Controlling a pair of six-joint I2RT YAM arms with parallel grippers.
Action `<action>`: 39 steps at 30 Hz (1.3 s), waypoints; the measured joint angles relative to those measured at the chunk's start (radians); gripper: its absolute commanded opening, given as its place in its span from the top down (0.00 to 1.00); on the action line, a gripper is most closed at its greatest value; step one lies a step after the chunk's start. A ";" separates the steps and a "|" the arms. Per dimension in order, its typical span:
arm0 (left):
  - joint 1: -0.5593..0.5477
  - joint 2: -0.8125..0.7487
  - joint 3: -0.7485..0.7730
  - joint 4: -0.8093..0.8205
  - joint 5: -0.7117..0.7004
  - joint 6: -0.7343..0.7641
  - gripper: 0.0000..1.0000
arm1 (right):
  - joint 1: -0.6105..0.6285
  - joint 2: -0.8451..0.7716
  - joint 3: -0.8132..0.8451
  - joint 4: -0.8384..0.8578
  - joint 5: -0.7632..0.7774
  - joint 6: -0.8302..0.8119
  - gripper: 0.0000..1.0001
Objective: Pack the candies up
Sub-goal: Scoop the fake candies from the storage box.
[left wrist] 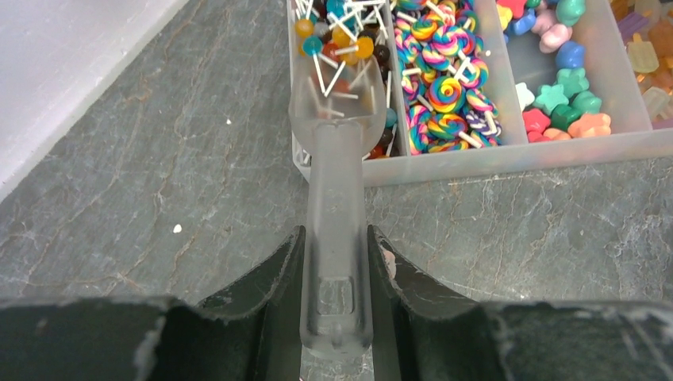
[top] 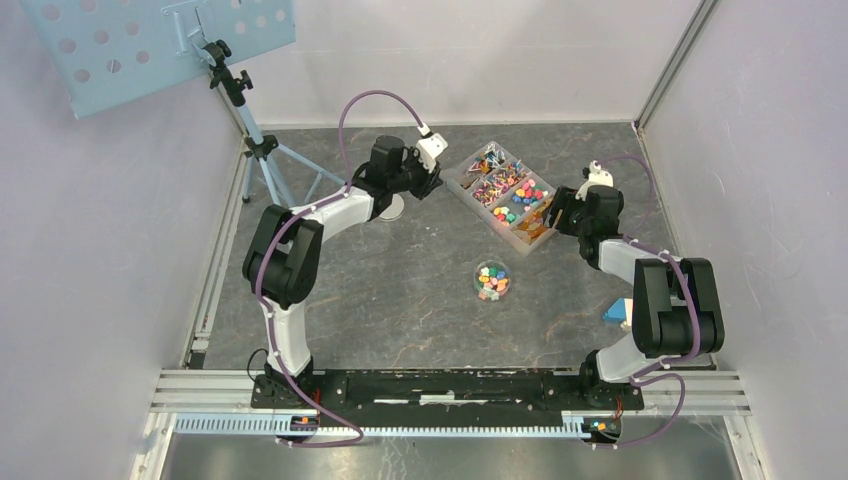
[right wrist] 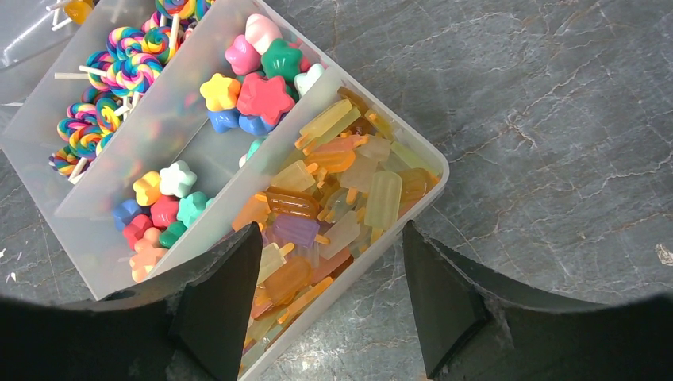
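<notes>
The candies fill a clear divided box at the back centre. My left gripper is shut on the handle of a clear scoop. The scoop's bowl is above the edge of the end compartment of ball lollipops. Beside that are swirl lollipops and star-shaped sweets. My right gripper is open, with its jaws either side of the box's near wall at the compartment of popsicle sweets. A small round clear jar holding some mixed candies stands in front of the box.
A grey round lid disc lies under my left wrist. A blue object lies beside my right arm's base link. A tripod with a blue perforated board stands at the back left. Walls enclose the table.
</notes>
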 measured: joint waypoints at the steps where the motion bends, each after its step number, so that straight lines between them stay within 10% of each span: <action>1: 0.000 0.000 -0.007 0.003 -0.002 0.000 0.98 | 0.000 0.000 0.000 0.000 0.000 0.000 0.30; 39: 0.000 0.029 -0.094 0.068 -0.044 -0.053 0.98 | -0.021 0.000 0.000 0.005 -0.053 0.010 0.32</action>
